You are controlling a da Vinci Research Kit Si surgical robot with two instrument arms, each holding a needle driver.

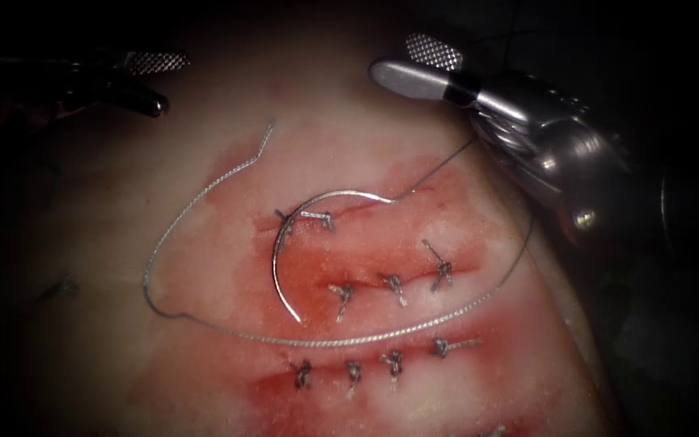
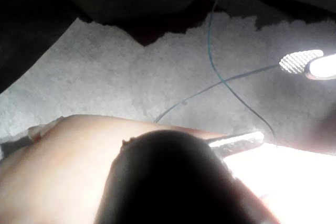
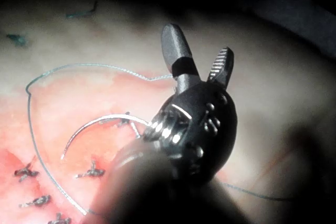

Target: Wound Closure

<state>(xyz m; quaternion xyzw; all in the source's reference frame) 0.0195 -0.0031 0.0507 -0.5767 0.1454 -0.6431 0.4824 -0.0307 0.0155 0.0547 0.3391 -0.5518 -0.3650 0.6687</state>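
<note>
Both tools' jaws are apart, holding nothing: left tool [image 1: 151,77] at ten o'clock, right tool [image 1: 418,65] at one o'clock of the needle [image 1: 305,212], loose on the tissue [image 1: 204,380].

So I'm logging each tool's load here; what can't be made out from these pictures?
- Left tool, endoscope view: in shadow at the tissue's edge; any load unclear.
- Needle: whether its tip lies on or in the tissue, too fine to tell.
- Thread, right wrist view: partly hidden behind the open, empty right tool.
</note>
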